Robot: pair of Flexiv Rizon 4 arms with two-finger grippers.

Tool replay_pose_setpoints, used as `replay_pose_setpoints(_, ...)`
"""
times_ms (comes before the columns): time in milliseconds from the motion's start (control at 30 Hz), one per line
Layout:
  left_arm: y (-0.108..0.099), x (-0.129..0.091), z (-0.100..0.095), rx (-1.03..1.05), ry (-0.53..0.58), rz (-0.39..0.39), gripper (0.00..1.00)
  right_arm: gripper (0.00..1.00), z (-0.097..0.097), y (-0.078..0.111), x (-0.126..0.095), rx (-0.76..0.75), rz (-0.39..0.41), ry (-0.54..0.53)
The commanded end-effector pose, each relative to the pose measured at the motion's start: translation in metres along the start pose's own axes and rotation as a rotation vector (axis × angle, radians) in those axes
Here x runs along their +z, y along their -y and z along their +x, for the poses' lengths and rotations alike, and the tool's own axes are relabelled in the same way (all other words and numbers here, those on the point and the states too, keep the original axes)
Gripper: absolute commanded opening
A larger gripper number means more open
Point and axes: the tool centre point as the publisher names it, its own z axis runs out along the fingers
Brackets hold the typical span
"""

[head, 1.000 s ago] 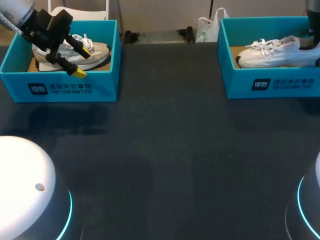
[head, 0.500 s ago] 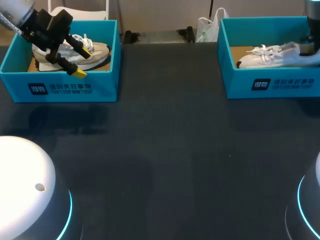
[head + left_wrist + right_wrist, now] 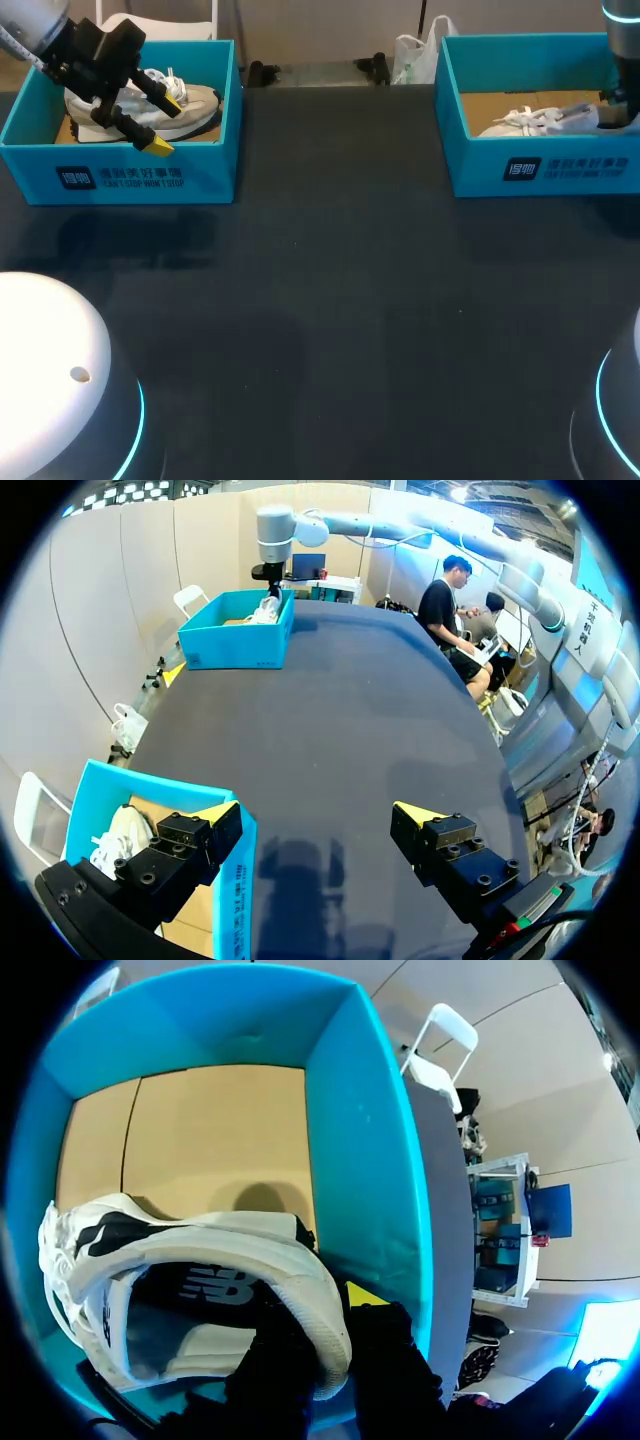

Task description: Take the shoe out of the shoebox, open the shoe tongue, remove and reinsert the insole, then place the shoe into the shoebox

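Observation:
A white shoe (image 3: 545, 120) lies low inside the teal shoebox (image 3: 540, 168) at the far right of the table. My right arm (image 3: 620, 45) comes down over that box's right end. In the right wrist view my right gripper (image 3: 335, 1322) is shut on the heel collar of the white shoe (image 3: 200, 1260), above the box's cardboard floor (image 3: 200, 1130). A second teal shoebox (image 3: 140, 178) at the far left holds a grey-white shoe (image 3: 198, 104). My left gripper (image 3: 168, 123) hangs open above that box, touching nothing; in its own view the left gripper (image 3: 315, 815) straddles the box's wall (image 3: 235, 880).
A white plastic bag (image 3: 412, 55) sits past the table's far edge between the boxes. The dark tabletop (image 3: 330, 300) stretches between the two boxes. The rounded white bases of my arms (image 3: 50, 380) fill the near corners.
The white shoe has sunk down and to the right into the right shoebox, held by my right gripper. My left arm has not moved.

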Motion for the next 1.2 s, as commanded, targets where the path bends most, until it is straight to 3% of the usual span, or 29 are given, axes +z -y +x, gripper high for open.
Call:
replay_pose_setpoints(33, 0.0, -0.001, 0.0, 0.001, -0.002, -0.003, 1.0, 0.0, 0.002, 0.0, 0.005, 0.001, 0.002, -0.004)
replay_pose_setpoints(600, 0.0, -0.001, 0.0, 0.001, -0.002, -0.003, 1.0, 0.01, 0.012, 0.002, 0.018, 0.01, 0.027, -0.021)
replay_pose_setpoints(700, 0.0, -0.001, 0.0, 0.001, -0.002, -0.003, 1.0, 0.18, 0.012, 0.001, 0.018, 0.008, 0.025, -0.025)
replay_pose_setpoints(900, 0.0, -0.001, 0.0, 0.001, -0.002, -0.003, 1.0, 0.27, 0.013, 0.001, 0.018, 0.013, 0.02, -0.036)
replay_pose_setpoints(1000, 0.0, -0.001, 0.0, 0.001, -0.002, -0.003, 1.0, 0.26, 0.013, 0.0, 0.018, 0.014, 0.018, -0.04)
replay_pose_setpoints(1133, 0.0, -0.001, 0.0, 0.001, -0.002, -0.003, 1.0, 0.37, 0.013, 0.0, 0.015, 0.009, 0.016, -0.043)
replay_pose_setpoints(1200, 0.0, -0.001, 0.0, 0.001, -0.002, -0.003, 1.0, 0.36, 0.012, 0.0, 0.013, 0.007, 0.015, -0.042)
